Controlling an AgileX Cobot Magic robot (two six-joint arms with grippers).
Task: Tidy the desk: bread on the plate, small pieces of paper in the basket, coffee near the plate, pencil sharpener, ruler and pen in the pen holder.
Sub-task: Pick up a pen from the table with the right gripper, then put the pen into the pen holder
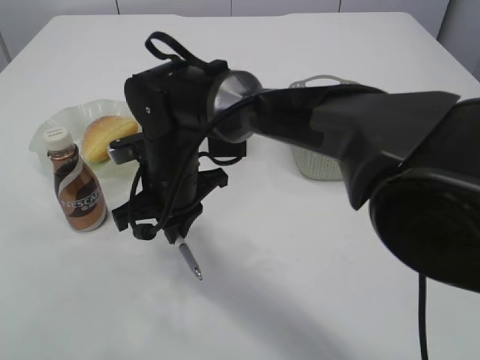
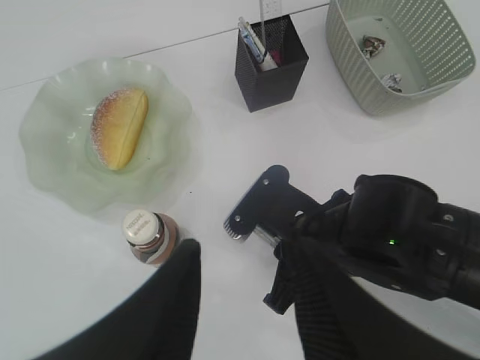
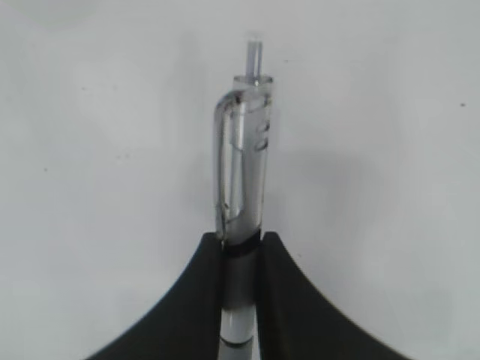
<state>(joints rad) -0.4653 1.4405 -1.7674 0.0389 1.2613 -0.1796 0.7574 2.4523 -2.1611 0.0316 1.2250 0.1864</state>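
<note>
Nearby coffee [image 1: 78,189] w/ plate [image 1: 54,129], right gripper [image 3: 240,251] pinching pen [image 3: 244,176]

Bare desk [image 1: 315,255] ahead; coffee [image 1: 77,191], plate [image 1: 52,131] crowd the left, basket [image 1: 319,161] right

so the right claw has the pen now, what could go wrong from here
1. The right claw pinches the pen on a narrow section of its barrel, so it may swivel or slip in transit.
2. The pen holder is small and already holds items; the pen could catch on them or tip it.
3. The coffee stands close beside the arm and could get knocked.
</note>
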